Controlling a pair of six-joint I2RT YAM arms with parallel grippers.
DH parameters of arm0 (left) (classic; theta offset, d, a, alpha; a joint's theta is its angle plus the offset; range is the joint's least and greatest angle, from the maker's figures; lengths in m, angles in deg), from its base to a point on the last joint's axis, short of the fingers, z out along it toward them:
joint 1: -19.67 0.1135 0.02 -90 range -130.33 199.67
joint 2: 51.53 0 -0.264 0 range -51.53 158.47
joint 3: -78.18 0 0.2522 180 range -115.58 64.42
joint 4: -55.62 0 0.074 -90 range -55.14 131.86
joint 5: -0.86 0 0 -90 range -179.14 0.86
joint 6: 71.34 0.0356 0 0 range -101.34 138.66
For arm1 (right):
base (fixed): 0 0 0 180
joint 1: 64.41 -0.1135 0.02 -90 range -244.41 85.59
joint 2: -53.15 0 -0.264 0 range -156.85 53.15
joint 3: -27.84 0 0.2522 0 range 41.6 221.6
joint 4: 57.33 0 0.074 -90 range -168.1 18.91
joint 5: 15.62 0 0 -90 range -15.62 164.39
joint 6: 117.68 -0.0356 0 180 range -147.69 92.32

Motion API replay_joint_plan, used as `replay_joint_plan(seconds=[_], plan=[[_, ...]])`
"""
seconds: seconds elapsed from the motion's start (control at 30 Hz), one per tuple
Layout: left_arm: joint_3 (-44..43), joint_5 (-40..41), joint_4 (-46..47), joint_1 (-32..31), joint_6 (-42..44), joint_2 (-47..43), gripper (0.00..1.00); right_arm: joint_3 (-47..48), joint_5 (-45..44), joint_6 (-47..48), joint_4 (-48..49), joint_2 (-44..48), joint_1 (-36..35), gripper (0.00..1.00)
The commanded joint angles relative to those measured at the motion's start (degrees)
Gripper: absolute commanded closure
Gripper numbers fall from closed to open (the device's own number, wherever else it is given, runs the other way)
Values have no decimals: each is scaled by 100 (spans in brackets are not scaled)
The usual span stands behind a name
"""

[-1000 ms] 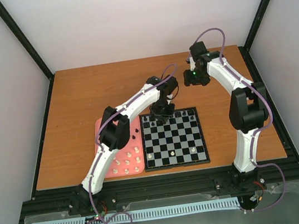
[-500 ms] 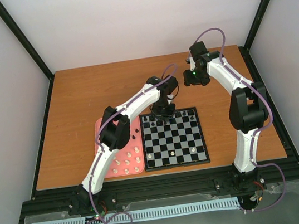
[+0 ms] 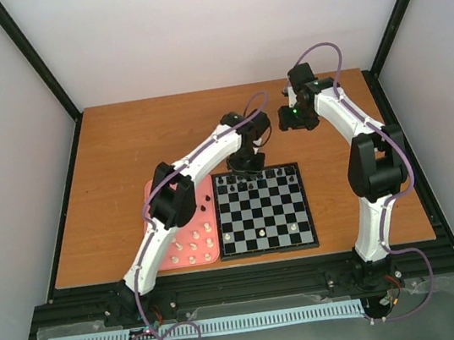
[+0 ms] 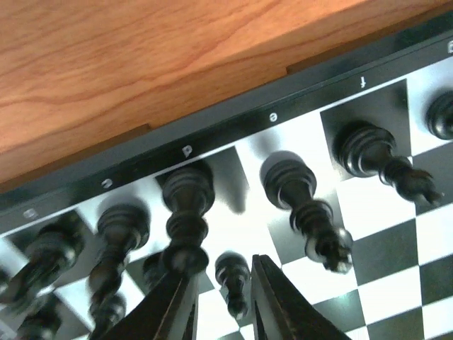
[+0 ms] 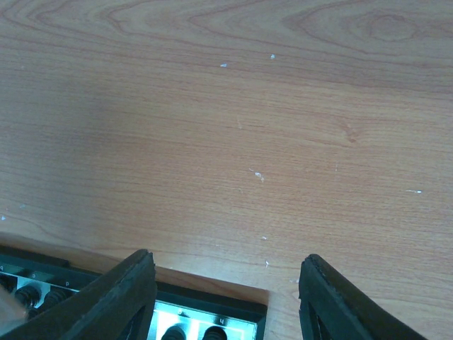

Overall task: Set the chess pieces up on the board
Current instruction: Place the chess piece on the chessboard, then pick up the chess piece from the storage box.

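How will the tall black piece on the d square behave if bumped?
Likely tips: the tall black piece is slender on a small round base. The neighbouring black pieces stand close, so it could topple them. Glossy finish: possibly slippery.

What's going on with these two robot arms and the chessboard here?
The left gripper hangs over the far row of the black-and-white chequered chessboard, where black chess pieces stand, its jaws slightly apart with a small black pawn showing in the gap. The right gripper hovers open and empty over the wooden table beyond the board. Cream-white pieces wait on the pink rectangular tray.
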Motion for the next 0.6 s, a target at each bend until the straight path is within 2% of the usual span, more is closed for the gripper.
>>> replay_joint_plan(seconds=[0.0, 0.13, 0.3, 0.4, 0.57], plan=[[-223, 461, -300, 56, -73, -831, 73, 115, 10, 67, -43, 61, 54, 44], [97, 932, -348, 97, -81, -1603, 60, 98, 6, 64, -37, 64, 54, 44], [1720, 1168, 40, 553, -205, -2719, 47, 105, -5, 59, -34, 67, 54, 44], [2836, 1027, 351, 1032, -287, -3149, 47, 135, 15, 56, -47, 63, 57, 44], [4435, 342, 992, 1959, -464, -3794, 48, 313, -185, 121, -178, 150, -37, 44]])
